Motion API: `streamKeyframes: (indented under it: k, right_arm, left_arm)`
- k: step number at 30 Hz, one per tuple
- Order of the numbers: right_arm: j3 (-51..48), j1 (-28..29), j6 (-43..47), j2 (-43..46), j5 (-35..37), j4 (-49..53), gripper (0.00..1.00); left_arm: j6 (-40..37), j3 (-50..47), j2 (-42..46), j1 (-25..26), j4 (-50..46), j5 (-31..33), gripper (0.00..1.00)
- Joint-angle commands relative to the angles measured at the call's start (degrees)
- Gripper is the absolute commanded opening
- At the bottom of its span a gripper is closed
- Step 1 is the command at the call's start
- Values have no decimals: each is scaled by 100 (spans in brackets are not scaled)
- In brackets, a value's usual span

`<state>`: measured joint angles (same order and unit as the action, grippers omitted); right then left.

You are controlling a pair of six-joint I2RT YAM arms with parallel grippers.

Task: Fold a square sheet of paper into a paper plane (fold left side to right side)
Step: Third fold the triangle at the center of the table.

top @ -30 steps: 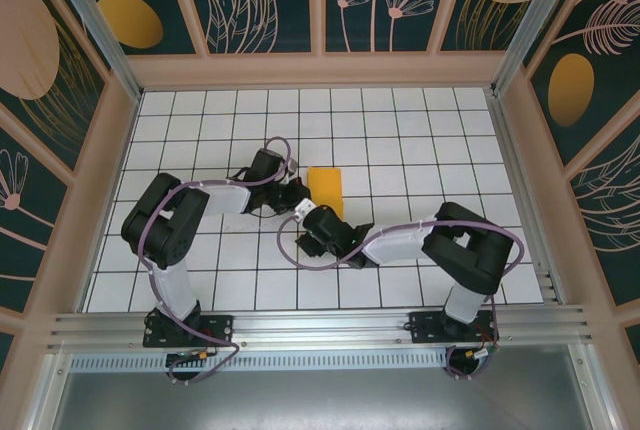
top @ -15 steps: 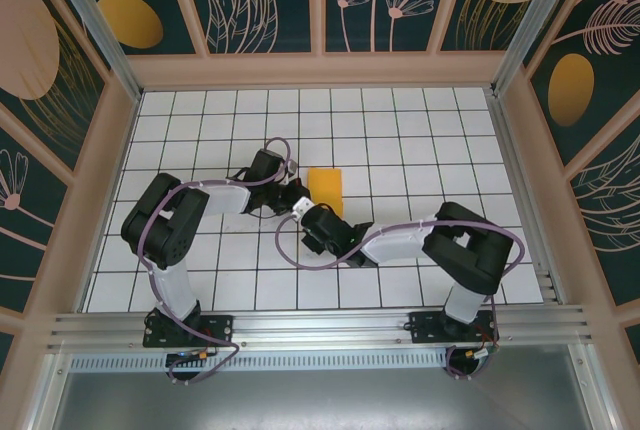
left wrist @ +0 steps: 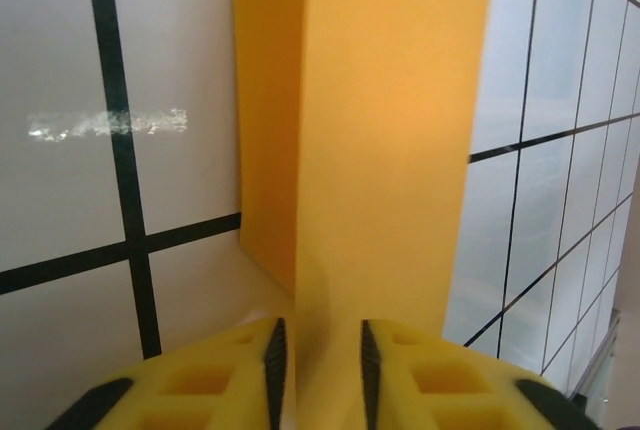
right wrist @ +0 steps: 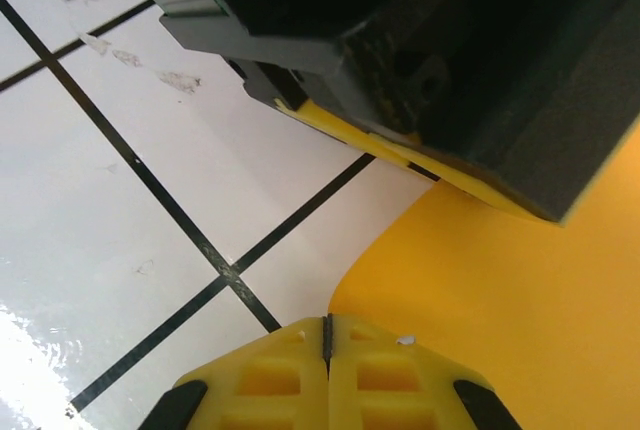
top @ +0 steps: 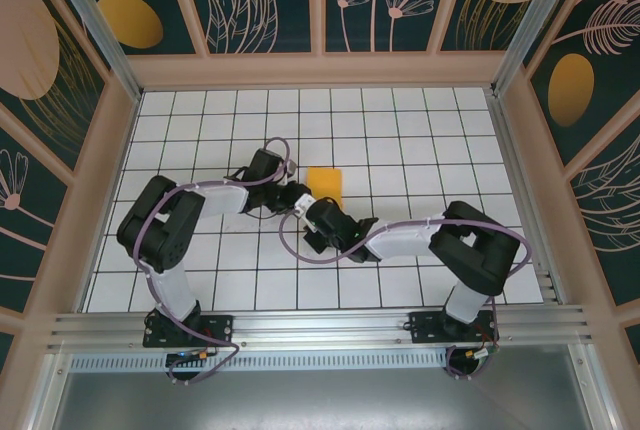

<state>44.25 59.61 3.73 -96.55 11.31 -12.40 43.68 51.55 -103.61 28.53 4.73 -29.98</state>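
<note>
Since the earlier frame, the right arm had pushed its wrist further in toward the paper and shut its jaws, the left jaws had parted a little, and the paper had stayed in about the same place.

Top view. Items: one sheet of paper (top: 326, 181), bright orange, folded to a narrow upright oblong, lying near the middle of the tiled table (top: 420, 130). Two arms. The left arm reached out from its base, elbow bent outward, with the left gripper (top: 294, 196) at the sheet's near left corner. The right arm lay low across the table toward the left, with the right gripper (top: 306, 208) just beneath the same corner. The two grippers sat close together.

Left wrist view. Items: two yellow fingers (left wrist: 240, 380), one sheet (left wrist: 390, 130). The left gripper (left wrist: 320, 360) stood slightly open, a narrow gap between the jaws; the sheet's near edge ran into that gap. A raised fold ran along the sheet's left side.

Right wrist view. Items: one sheet (right wrist: 520, 330), two fingers. The right gripper (right wrist: 327, 335) was fully closed, jaws meeting at a thin seam. The sheet's curved edge reached the fingertips; whether it was nipped could not be told. The left gripper's black body hung over the sheet.
</note>
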Motion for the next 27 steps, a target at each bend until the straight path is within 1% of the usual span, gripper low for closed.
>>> streamKeyframes:
  k: [1,4,7,9,11,14,21,27]
  right_arm:
    - [-57,-69,-168,230,-389,148,0]
    - [-82,-117,-238,219,-518,155,0]
    - [-91,-147,-300,222,-585,125,0]
    - [-102,-169,-343,217,-637,97,0]
    - [-109,-175,-372,203,-665,72,0]
    - [-93,-187,-389,182,-656,71,0]
    - [-83,-245,-469,146,-665,85,0]
    - [-68,-292,-531,134,-724,114,0]
  left_arm:
    - [-306,157,362,-147,-429,96,39]
    - [-574,304,506,-224,-849,217,44]
    - [-771,382,503,-268,-1191,347,46]
    - [-854,652,508,-278,-1272,350,45]
    - [-888,824,420,-280,-1207,194,40]
    - [-845,1137,31,-262,-999,-166,33]
    - [-996,2076,-1046,-90,-1052,-437,31]
    - [-1079,2553,-1770,53,-1196,-389,31]
